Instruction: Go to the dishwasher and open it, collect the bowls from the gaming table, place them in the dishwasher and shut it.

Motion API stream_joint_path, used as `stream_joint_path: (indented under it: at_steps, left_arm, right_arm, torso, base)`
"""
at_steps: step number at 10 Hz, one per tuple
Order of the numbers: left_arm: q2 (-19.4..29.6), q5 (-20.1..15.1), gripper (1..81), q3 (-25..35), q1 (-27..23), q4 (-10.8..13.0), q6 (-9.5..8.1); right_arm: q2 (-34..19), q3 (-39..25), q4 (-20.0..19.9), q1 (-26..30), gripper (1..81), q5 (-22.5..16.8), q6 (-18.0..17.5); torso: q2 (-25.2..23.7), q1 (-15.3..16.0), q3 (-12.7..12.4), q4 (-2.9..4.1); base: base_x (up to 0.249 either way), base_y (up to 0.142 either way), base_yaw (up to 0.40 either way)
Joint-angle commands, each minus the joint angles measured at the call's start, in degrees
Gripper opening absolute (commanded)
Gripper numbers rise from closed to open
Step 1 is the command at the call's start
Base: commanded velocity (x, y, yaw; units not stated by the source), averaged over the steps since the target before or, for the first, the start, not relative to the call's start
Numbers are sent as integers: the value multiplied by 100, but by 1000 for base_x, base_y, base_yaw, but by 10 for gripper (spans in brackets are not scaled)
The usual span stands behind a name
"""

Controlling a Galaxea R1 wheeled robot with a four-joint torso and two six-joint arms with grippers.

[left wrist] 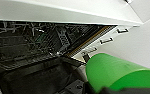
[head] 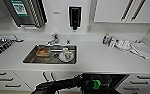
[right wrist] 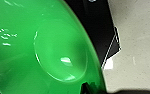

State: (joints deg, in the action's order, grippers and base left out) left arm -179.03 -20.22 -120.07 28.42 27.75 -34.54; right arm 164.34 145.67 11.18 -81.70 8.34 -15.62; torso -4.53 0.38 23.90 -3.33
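Place: a white kitchen worktop point(head: 98, 60) seen from above, with a steel sink point(head: 28, 58) set into it and a tap point(head: 53, 39) behind the sink.
Sink: it holds a dish with brownish contents point(head: 43, 52) and a white plate or cup point(head: 66, 55) beside it.
Wall: a paper towel dispenser point(head: 26, 11) hangs above the sink on one side, a dark soap dispenser point(head: 75, 16) next to it, and white wall cupboards point(head: 126, 10) further along.
Worktop items: a small bottle point(head: 106, 38), some white crockery point(head: 122, 44) and a folded cloth point(head: 143, 50) lie well apart from the sink.
Dishwasher: the dishwasher point(head: 117, 79) is open below the worktop edge, its dark inside showing between the white drawers point(head: 3, 79). The left wrist view looks into it point(left wrist: 28, 50), where wire racks point(left wrist: 36, 37) can be made out.
Bowl: a green bowl point(head: 96, 84) shows at the front of the open dishwasher, at the end of a dark arm point(head: 58, 85). It looms large in the left wrist view point(left wrist: 116, 72), just outside the dishwasher opening, and in the right wrist view point(right wrist: 48, 50), where its round base faces the camera.
Left jaws: cannot tell how far open they are, or whether they have hold of the bowl.
Right jaws: cannot tell either; the bowl sits very close to this camera.
Floor: pale speckled floor point(right wrist: 136, 50) lies beyond the bowl in the right wrist view.
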Motion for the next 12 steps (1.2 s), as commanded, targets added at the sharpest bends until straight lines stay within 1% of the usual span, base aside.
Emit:
stream_joint_path:
  at_steps: [1,3,4,6,7,10,12]
  left_arm:
    - [-423,-263,10,141,-876,327,-1]
    - [-582,-412,10,115,-886,504,-1]
    - [-597,-412,10,123,-921,530,-1]
    - [-597,-386,10,36,-1079,513,-9]
    - [-597,-386,10,-122,-1141,521,-9]
    - [-597,-403,10,-412,-1149,539,-9]
    - [-597,-403,10,-483,-1149,618,-1]
  right_arm:
    - [57,-83,104,105,10,-306,59]
    - [75,-83,113,105,10,-306,59]
    - [75,-83,113,105,10,-306,59]
    - [66,-83,113,105,10,-306,59]
    - [75,-83,113,105,10,-306,59]
    - [75,-100,121,105,10,-306,67]
    - [84,-83,121,105,10,-306,67]
  torso:
    - [0,0,0,0]
    - [0,0,0,0]
    - [0,0,0,0]
    - [0,0,0,0]
    - [0,0,0,0]
    - [0,0,0,0]
    - [0,0,0,0]
  base:
    - [0,0,0]
    - [0,0,0]
    - [0,0,0]
    - [0,0,0]
    - [0,0,0]
    - [0,0,0]
    - [0,0,0]
